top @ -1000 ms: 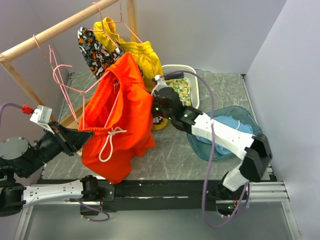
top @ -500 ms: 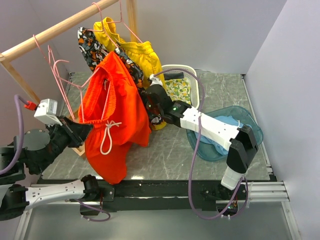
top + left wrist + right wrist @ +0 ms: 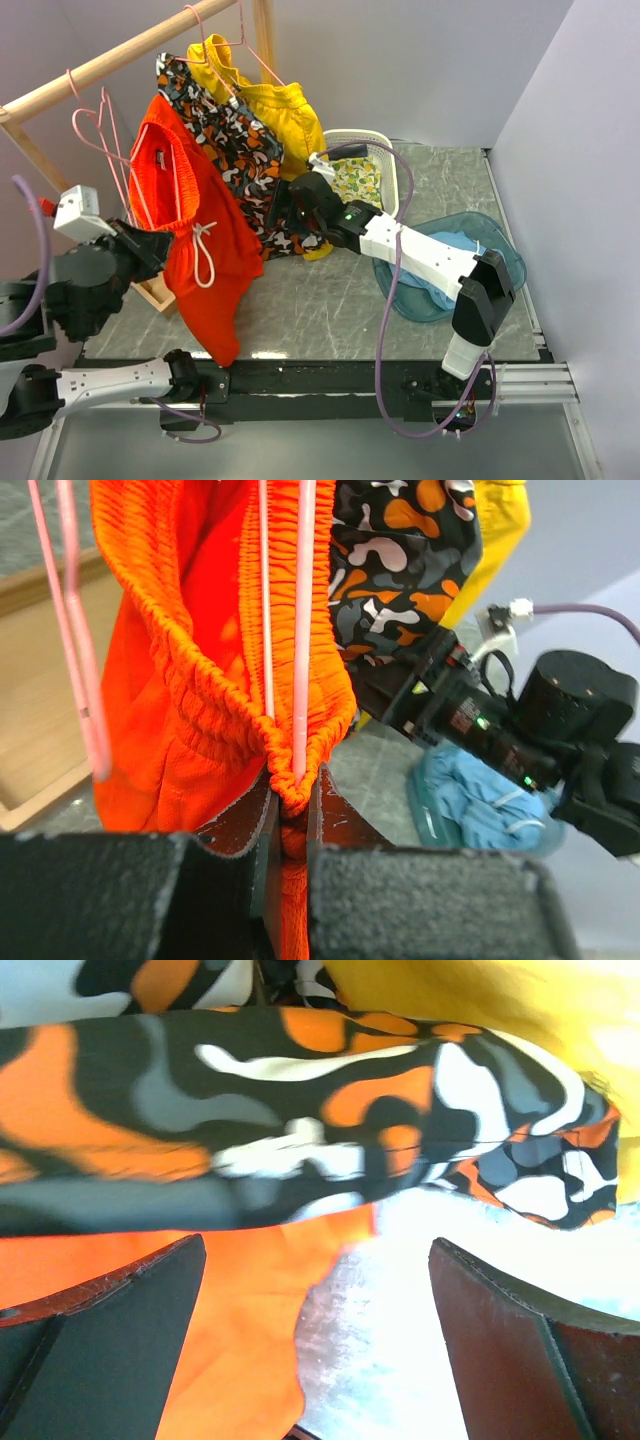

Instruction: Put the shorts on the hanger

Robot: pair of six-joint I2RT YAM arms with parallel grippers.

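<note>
The orange-red shorts (image 3: 190,235) hang at the left, their white drawstring (image 3: 200,255) dangling. The waistband is threaded on a pink wire hanger (image 3: 100,125) below the wooden rail. My left gripper (image 3: 150,250) is shut on the bunched waistband (image 3: 290,795), with the hanger's wire (image 3: 303,630) at the fold. My right gripper (image 3: 300,205) is open and empty beside the camouflage shorts (image 3: 235,150). In the right wrist view the gripper (image 3: 320,1300) has the orange fabric (image 3: 230,1340) below it and the camouflage shorts (image 3: 300,1110) above it.
Yellow shorts (image 3: 285,105) and more pink hangers (image 3: 215,30) hang on the slanted wooden rail (image 3: 120,55). A white basket (image 3: 385,160) stands behind the right arm. A teal basin (image 3: 505,255) holds blue cloth at right. A wooden tray (image 3: 155,293) lies at left.
My left gripper has pulled the shorts and hanger left and up toward the rail. The shorts have swung away from the right gripper, uncovering the camouflage shorts.
</note>
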